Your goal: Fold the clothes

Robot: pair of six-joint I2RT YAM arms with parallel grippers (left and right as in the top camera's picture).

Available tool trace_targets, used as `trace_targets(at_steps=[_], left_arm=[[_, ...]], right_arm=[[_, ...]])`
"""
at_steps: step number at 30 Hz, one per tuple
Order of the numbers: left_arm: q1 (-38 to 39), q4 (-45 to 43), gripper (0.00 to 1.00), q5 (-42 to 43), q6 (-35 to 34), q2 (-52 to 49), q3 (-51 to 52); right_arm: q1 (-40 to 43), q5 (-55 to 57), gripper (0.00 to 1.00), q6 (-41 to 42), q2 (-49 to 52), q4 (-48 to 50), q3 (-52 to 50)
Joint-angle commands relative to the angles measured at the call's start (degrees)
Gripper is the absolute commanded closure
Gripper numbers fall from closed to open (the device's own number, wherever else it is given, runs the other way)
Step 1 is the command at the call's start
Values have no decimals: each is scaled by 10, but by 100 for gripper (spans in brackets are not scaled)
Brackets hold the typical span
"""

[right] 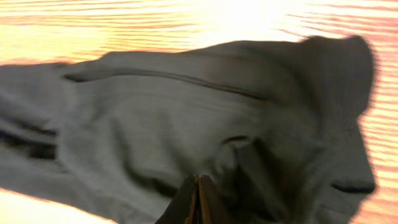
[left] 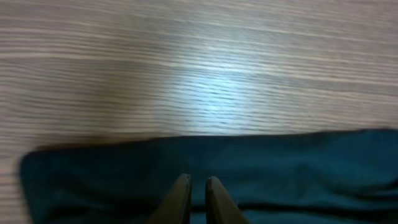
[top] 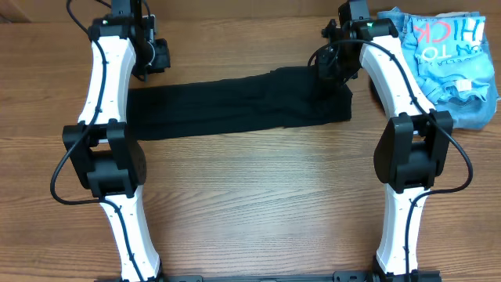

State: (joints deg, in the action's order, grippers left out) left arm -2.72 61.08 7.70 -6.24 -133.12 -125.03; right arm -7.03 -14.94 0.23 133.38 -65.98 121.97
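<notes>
The clothes (top: 235, 106) are a black T-shirt lying as a long strip across the middle of the table. My left gripper (top: 156, 56) hovers over the strip's far left end. In the left wrist view its tips (left: 198, 180) stand a narrow gap apart above the dark fabric (left: 280, 168), with nothing between them. My right gripper (top: 327, 66) is at the strip's far right end. Seen from the right wrist, its fingers (right: 197, 178) are pressed together where the cloth (right: 155, 112) bunches, and wrinkles run toward the tips.
A crumpled light blue printed shirt (top: 450, 63) lies at the back right, just beyond the right arm. Bare wooden tabletop (top: 258, 204) spreads in front of the strip, between the two arm bases.
</notes>
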Motion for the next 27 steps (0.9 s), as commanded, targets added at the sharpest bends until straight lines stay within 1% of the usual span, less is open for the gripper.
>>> trace_targets(at_steps=[1,2,5,6,7,8,9,10,11,12,15,18,21,24,27], left_arm=[[11,-67,89,55,-6,-7,81],[18,-101,91,63,-6,-7,108],[46,-209,93,63,5,-7,161],[54,-224,94,64,22,-7,162],[65,-228,94,79,76,-7,162],[71,-227,87,97,118,-7,162],[82,-222,72,118,194,-7,162],[94,-217,58,112,262,-7,162],[102,-212,53,96,308,-7,162],[104,-203,53,84,339,-7,162],[103,-150,53,85,441,-7,162],[103,-125,48,85,483,-7,162],[103,-106,44,99,489,-7,162],[103,-93,44,106,492,-6,162],[102,-68,45,146,506,3,147]], right_arm=[[-13,-44,96,-101,-5,5,11],[-18,-43,96,-121,-5,5,11],[-24,-42,96,-127,-5,5,8],[-23,-34,96,-127,-5,5,4],[-23,-18,96,-127,-5,3,0],[-23,-12,96,-127,-5,4,-2],[-23,-10,96,-127,-5,6,-5],[-23,-10,96,-127,-5,7,-5],[-23,-10,96,-127,-5,7,-5],[-23,-10,96,-127,-5,7,-5],[-23,-10,95,-127,-5,12,-5],[-23,-10,93,-127,-5,16,-5],[-23,-10,92,-127,-5,16,-5],[-23,-10,92,-127,-5,16,-5],[-23,-10,90,-127,-5,16,-5]])
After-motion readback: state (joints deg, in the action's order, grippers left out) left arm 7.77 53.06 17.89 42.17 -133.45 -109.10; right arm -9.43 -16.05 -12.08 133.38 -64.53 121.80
